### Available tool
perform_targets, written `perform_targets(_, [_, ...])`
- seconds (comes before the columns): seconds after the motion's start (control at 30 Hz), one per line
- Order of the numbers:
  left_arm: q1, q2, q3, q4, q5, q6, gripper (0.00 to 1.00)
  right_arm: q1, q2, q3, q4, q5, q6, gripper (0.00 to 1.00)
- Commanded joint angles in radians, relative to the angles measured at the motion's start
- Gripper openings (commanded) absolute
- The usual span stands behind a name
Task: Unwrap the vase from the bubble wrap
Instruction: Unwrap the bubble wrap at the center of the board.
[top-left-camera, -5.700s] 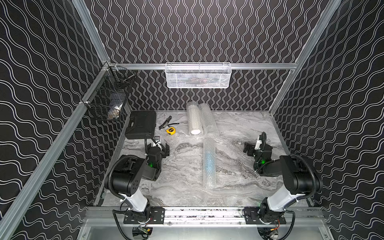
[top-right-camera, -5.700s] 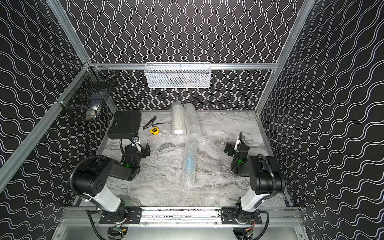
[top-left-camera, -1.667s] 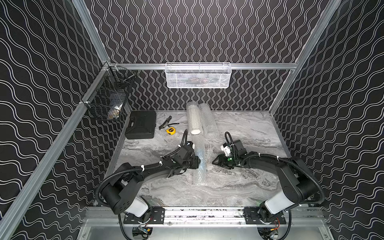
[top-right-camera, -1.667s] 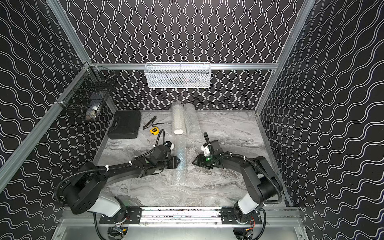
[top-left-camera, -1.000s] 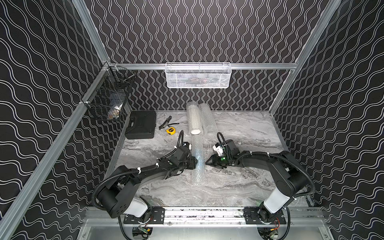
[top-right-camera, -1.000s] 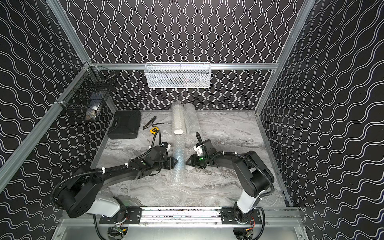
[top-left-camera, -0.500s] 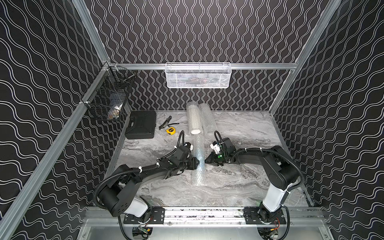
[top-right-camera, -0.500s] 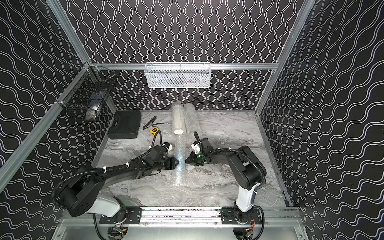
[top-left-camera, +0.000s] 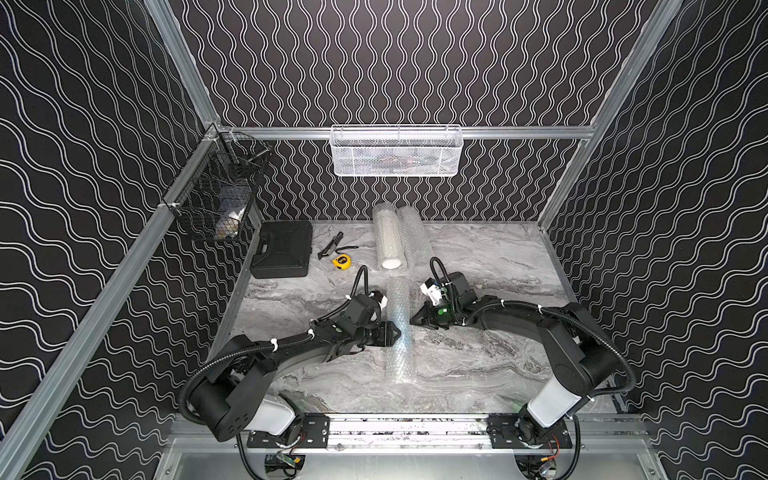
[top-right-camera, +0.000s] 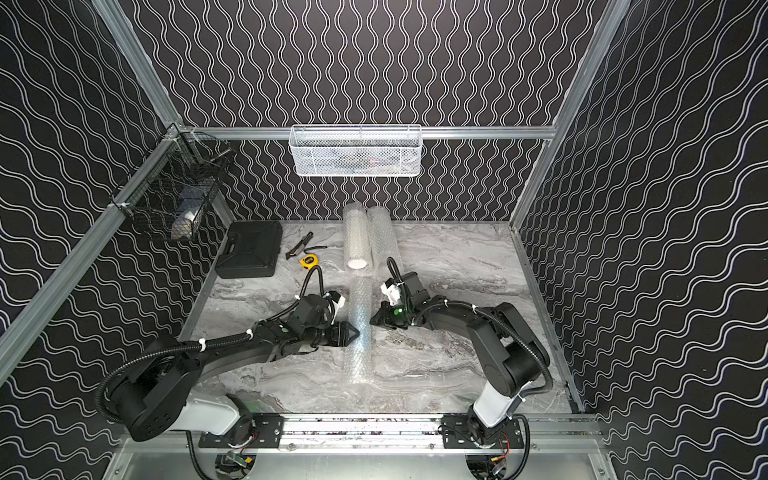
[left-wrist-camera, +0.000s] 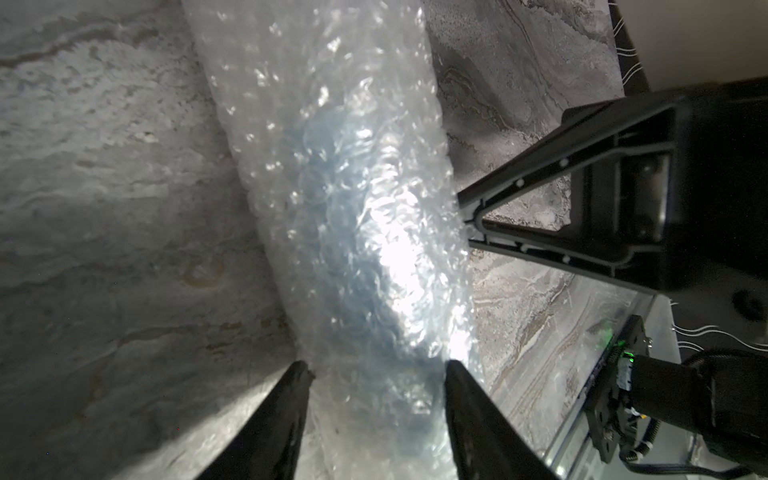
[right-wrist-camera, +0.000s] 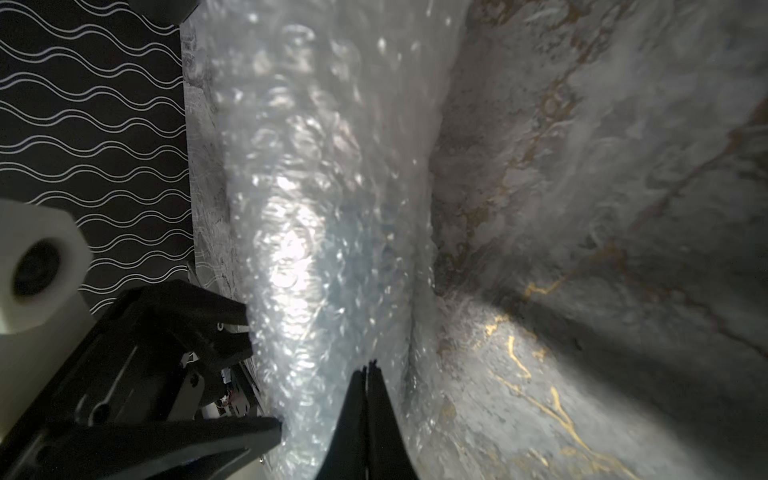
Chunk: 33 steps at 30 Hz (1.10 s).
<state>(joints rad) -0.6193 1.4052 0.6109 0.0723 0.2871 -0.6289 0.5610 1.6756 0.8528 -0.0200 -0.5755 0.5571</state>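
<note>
A long roll of bubble wrap (top-left-camera: 398, 332) (top-right-camera: 360, 332) lies lengthwise at the middle of the marble table. A bluish tint shows through the bubble wrap (left-wrist-camera: 353, 232) at mid-length; the vase itself is hidden inside. My left gripper (top-left-camera: 397, 332) (left-wrist-camera: 376, 372) is at the roll's left side, its fingers (left-wrist-camera: 291, 399) apart with wrap bulging between them. My right gripper (top-left-camera: 412, 322) (right-wrist-camera: 369, 365) meets the roll from the right, jaws pressed together with the tips dug into the bubble wrap (right-wrist-camera: 324, 216). In the left wrist view the right gripper (left-wrist-camera: 471, 220) touches the roll's edge.
Two more bubble wrap rolls (top-left-camera: 388, 241) (top-left-camera: 413, 239) lie at the back. A black case (top-left-camera: 282, 249), a dark tool (top-left-camera: 330, 246) and a yellow tape measure (top-left-camera: 341, 261) sit at the back left. A white mesh basket (top-left-camera: 395, 151) and a black wire basket (top-left-camera: 220, 199) hang on the walls.
The right gripper has slid left up to the roll and closed its jaws on the wrap. The left gripper's jaws have closed partway. The roll has moved left by nearly its own width.
</note>
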Motion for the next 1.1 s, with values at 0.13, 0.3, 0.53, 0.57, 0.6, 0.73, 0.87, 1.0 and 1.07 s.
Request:
perform_targets(0.13, [0.001, -0.042, 0.011, -0.069, -0.038, 0.000, 0.61, 0.004, -0.004, -0.007, -0.077, 0.057, -0.034, 0.00])
perform_targets(0.3, [0.001, 0.005, 0.023, -0.069, -0.030, 0.015, 0.60, 0.003, 0.020, -0.022, -0.049, 0.095, -0.001, 0.20])
perform_targets(0.53, [0.001, 0.020, 0.010, -0.066, -0.042, 0.023, 0.57, 0.004, 0.071, -0.026, 0.005, 0.058, 0.019, 0.30])
perform_targets(0.57, [0.001, 0.018, 0.011, -0.080, -0.057, 0.027, 0.56, 0.004, 0.077, -0.026, 0.014, 0.053, 0.027, 0.31])
perform_targets(0.6, [0.001, 0.015, 0.010, -0.091, -0.070, 0.031, 0.54, 0.004, 0.084, -0.026, 0.021, 0.046, 0.030, 0.31])
perform_targets(0.73, [0.000, -0.012, 0.003, -0.134, -0.116, 0.048, 0.49, 0.004, 0.113, -0.020, 0.049, 0.016, 0.041, 0.31])
perform_targets(0.87, [0.001, -0.028, -0.007, -0.156, -0.133, 0.061, 0.45, 0.005, 0.133, -0.017, 0.072, -0.017, 0.049, 0.32])
perform_targets(1.0, [0.000, -0.026, -0.018, -0.162, -0.134, 0.064, 0.43, 0.008, 0.154, -0.008, 0.070, -0.018, 0.047, 0.27])
perform_targets(1.07, [0.000, -0.031, -0.023, -0.157, -0.129, 0.066, 0.43, 0.010, 0.161, -0.007, 0.075, -0.023, 0.049, 0.21])
